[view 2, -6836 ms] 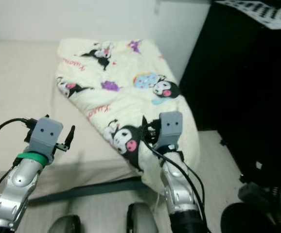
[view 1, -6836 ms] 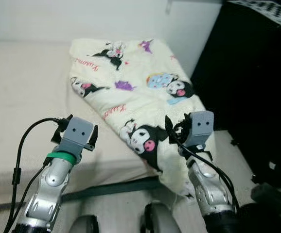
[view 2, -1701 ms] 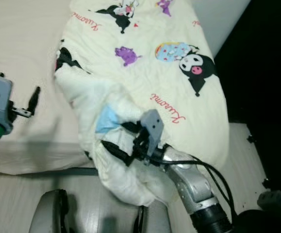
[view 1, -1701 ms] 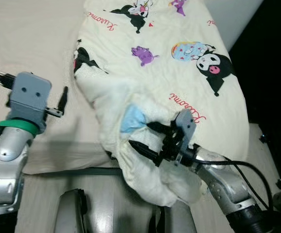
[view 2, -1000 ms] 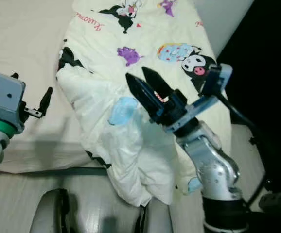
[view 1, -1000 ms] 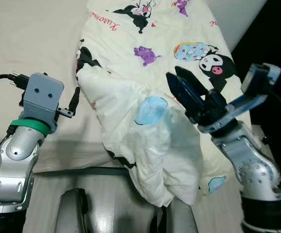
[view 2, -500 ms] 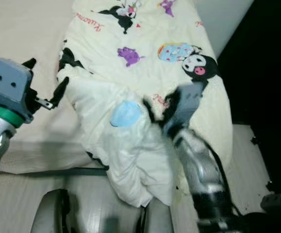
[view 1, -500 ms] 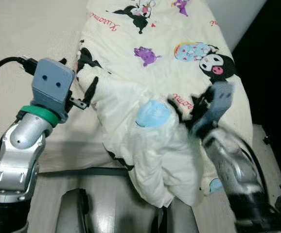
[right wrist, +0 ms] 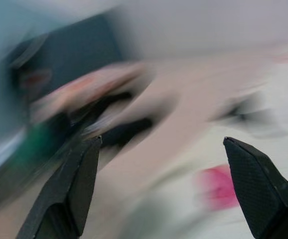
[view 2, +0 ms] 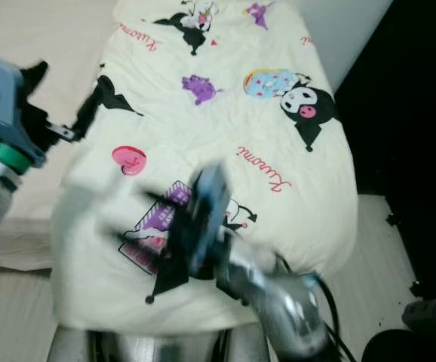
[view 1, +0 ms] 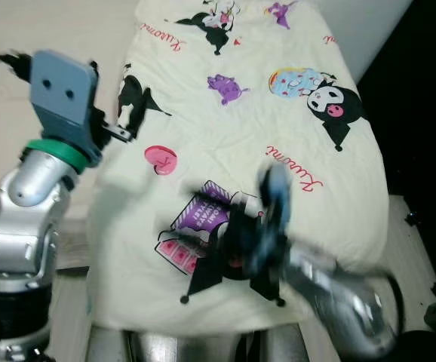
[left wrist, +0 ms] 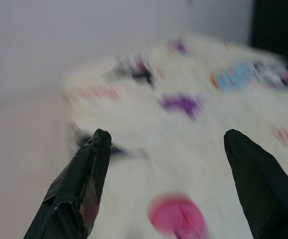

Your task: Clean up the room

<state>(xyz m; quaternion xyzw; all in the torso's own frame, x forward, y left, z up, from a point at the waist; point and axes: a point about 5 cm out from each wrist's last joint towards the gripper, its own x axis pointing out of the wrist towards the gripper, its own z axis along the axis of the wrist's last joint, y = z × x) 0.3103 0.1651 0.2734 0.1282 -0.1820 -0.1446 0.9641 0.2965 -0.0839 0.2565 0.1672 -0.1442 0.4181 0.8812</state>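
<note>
the folded-up corner of the blanket [view 1: 225, 151] is now spread flat again over the bed [view 1: 22, 90], where half a second ago it lay bunched. the right gripper [view 1: 237, 253] is blurred above its near edge with fingers apart, grasping nothing, and the left gripper [view 1: 124, 124] is also released at the blanket's left edge. i judge the smoothing is nearly done.

Blanket [view 1: 278, 128]: cream ground, cartoon print — black-and-white characters with white faces and a pink spot, purple blobs, a blue patterned egg shape, a pink disc, red script lettering. Bed sheet [view 1: 52, 30]: plain beige. Left arm: silver, green band [view 1: 58, 149] at wrist, grey-blue camera block. Both pincers: black fingers [left wrist: 79, 189]. Black furniture [view 1: 422, 98] on the right; wall white.
</note>
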